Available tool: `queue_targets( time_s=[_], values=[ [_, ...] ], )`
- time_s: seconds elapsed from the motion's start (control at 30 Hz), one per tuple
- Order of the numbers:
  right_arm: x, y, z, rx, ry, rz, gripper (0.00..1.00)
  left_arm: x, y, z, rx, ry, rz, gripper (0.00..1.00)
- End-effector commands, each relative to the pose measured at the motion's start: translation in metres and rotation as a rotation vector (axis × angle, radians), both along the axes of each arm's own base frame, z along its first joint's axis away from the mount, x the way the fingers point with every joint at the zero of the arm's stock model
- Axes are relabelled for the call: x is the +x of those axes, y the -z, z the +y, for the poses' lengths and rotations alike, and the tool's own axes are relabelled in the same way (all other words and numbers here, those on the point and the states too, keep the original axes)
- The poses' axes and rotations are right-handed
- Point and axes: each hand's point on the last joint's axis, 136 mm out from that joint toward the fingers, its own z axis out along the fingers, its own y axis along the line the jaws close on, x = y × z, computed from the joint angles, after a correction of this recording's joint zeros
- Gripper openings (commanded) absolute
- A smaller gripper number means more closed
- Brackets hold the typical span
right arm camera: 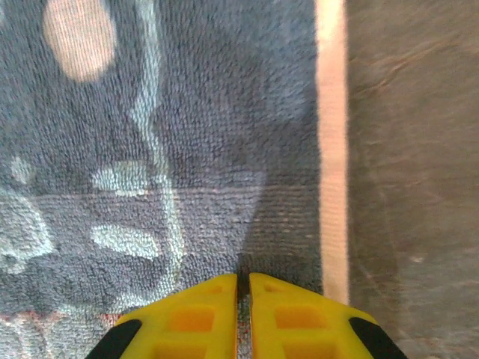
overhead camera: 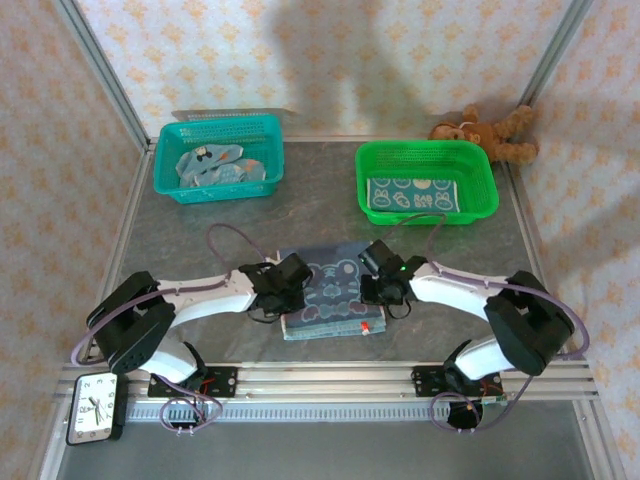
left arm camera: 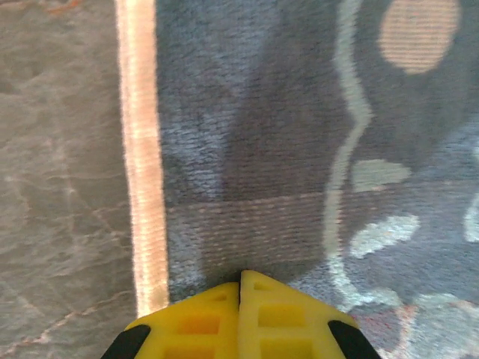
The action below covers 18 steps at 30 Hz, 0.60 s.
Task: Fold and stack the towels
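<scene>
- Blue towel (overhead camera: 333,285) lies flat at the centre of the table (overhead camera: 200,230).
- My left gripper (left arm camera: 240,288) and right gripper (right arm camera: 243,288): jaws closed over its side edges; pinch unconfirmed.
- Step judged: folding. Next move needs an even hold on both edges.

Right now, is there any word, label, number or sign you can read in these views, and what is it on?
Nothing reads clearly.
Folded towel in the green basket: a block of pale letters, too small to read.
Clock: dial numbers, too small to read.
Spread towel: animal-face print and a red tag, no legible text.
</scene>
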Motion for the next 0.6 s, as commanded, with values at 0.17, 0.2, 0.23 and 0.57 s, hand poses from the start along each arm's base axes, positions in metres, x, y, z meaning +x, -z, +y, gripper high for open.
queue_targets(
  time_s=[0.17, 0.2, 0.23, 0.57],
  values=[
    [-0.011, 0.008, 0.043, 0.024, -0.039, -0.02, 0.12, -0.033, 0.013, 0.068, 0.169, -0.066, 0.041, 0.01],
    [-0.012, 0.006, 0.046, 0.019, -0.042, -0.023, 0.12, -0.035, 0.01, 0.07, 0.159, -0.063, 0.034, 0.02],
    [-0.01, 0.002, 0.05, 0.023, -0.042, -0.032, 0.12, -0.035, 0.005, 0.071, 0.141, -0.061, 0.018, 0.02],
    [0.046, -0.051, 0.037, -0.084, -0.015, -0.179, 0.15, 0.035, -0.057, 0.079, 0.032, -0.098, -0.123, 0.16]
  ],
)
